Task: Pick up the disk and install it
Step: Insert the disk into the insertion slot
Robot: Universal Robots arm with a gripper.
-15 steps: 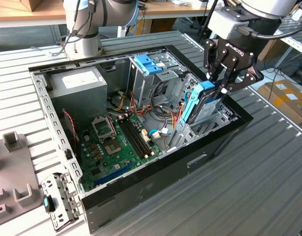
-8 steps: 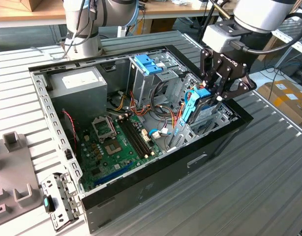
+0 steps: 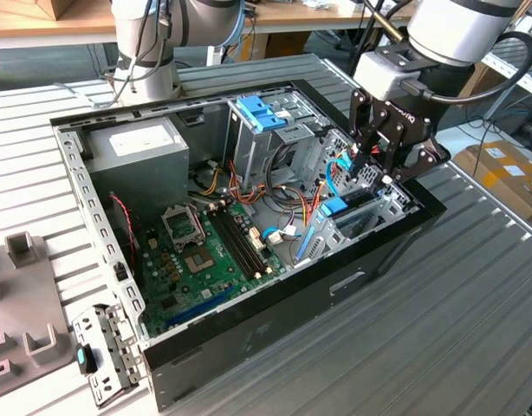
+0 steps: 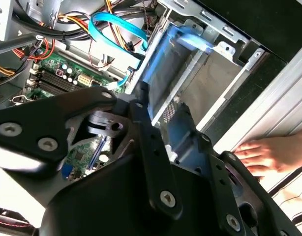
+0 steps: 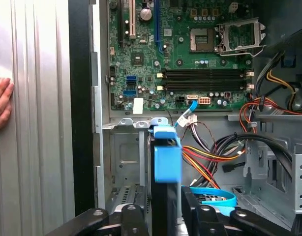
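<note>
The disk (image 5: 166, 162) stands on edge between my fingers in the first wrist view, its bright blue carrier frame towards the motherboard (image 5: 190, 59). My gripper (image 5: 163, 216) is shut on it, one dark finger (image 5: 136, 216) on each flat side. In the exterior view the gripper (image 3: 376, 169) hangs over the metal drive bay (image 3: 379, 212) at the case's right end, and the disk's blue end (image 3: 334, 206) shows just below it. In the second wrist view the disk (image 4: 163, 64) is a blurred blue edge lying along the bay's wall (image 4: 215, 83).
The open black case (image 3: 275, 329) lies on a slatted metal table (image 3: 439, 329). A tall drive cage with a blue bracket (image 3: 262, 113) stands behind the bay. Loose cables (image 5: 210, 157) and a blue flat cable (image 4: 116, 24) run close by. A person's hand (image 4: 261, 152) rests on the table beside the case.
</note>
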